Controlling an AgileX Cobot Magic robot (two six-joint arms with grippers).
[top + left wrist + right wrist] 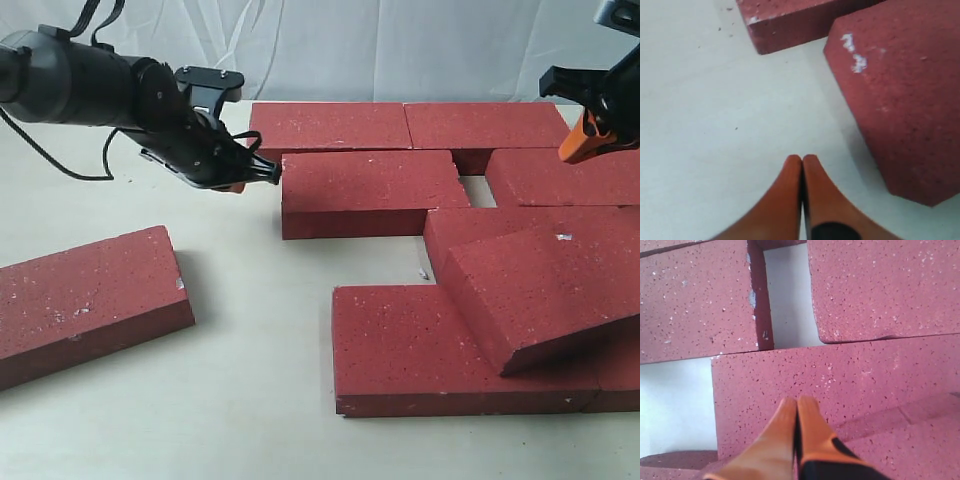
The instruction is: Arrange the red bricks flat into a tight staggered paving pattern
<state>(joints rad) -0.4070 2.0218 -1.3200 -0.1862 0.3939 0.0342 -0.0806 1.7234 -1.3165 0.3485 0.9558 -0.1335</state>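
Stock: we count about nine dark red, white-speckled, gritty rectangular paver bricks (487, 125) on a pale cream table top (250, 410).
Backdrop: white draped cloth (400, 40) behind the far edge of the table.
Main cluster: from the centre to the right of the exterior view. Most lie flat in staggered rows, and we note strips of bare table between several.
Back pair: two bricks (330, 125) lie end to end along the far side.
Middle brick (370, 185): flat, just in front of the back pair and offset from it.
Tilted brick (545, 290): not flat. Its near edge rests on the front brick (400, 350) and its far side is propped up on the brick behind.
Lone brick (85, 300): flat at the near left, well apart from the cluster.
Left gripper (268, 172): the orange fingers are pressed together with nothing between them. It sits low, just beside the left end of the middle brick. In the left wrist view (801, 159) we see bare table between the tips and the nearest brick corner.
Right gripper (585, 140): the orange fingers are closed tip to tip and hold nothing. It is raised over the far right of the cluster. In the right wrist view (797, 401) the tips lie over a flat brick top, and they do not touch it.
Gaps, right wrist view: bare table shows between the bricks next to that one.
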